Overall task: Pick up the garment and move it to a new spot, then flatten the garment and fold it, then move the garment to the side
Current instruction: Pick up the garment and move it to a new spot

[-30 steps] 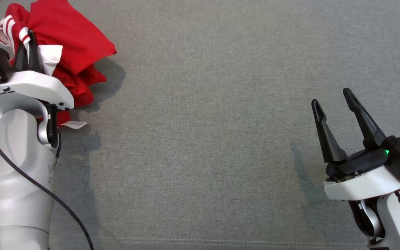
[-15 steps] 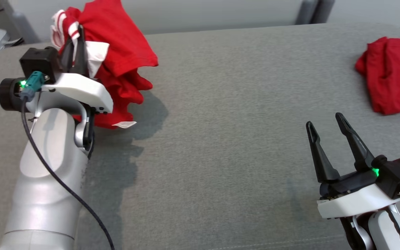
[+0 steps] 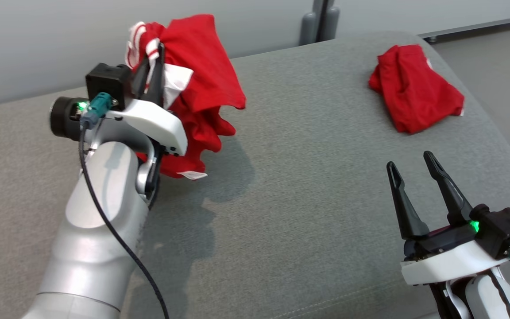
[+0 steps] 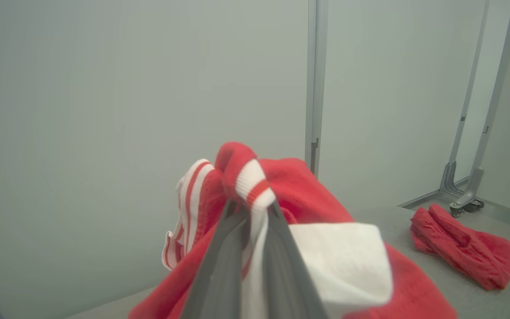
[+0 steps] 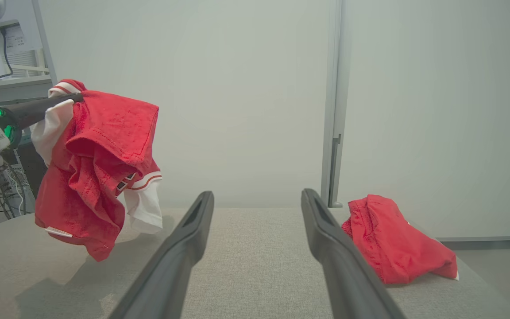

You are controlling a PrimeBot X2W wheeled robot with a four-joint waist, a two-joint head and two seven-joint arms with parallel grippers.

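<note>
garment (image 3: 202, 95) pinched in left gripper (image 3: 152, 66), hanging

I can read no text anywhere; the small white tag (image 3: 191, 175) on the garment (image 3: 202, 88), below my left pincer (image 3: 158, 49), is too blurred.

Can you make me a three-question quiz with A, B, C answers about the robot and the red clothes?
1. Where is the held garment? A. hanging from the left gripper B. flat on the floor C. in a basket
2. How many red garments? A. one B. two C. four
3. How are the fingers of the right gripper? A. shut on cloth B. spread apart, empty C. folded away
Answers: 1 A: its fingers pinch the striped cuff. 2 B: one held, a second garment on the grey surface. 3 B: a gap shows between them.
</note>
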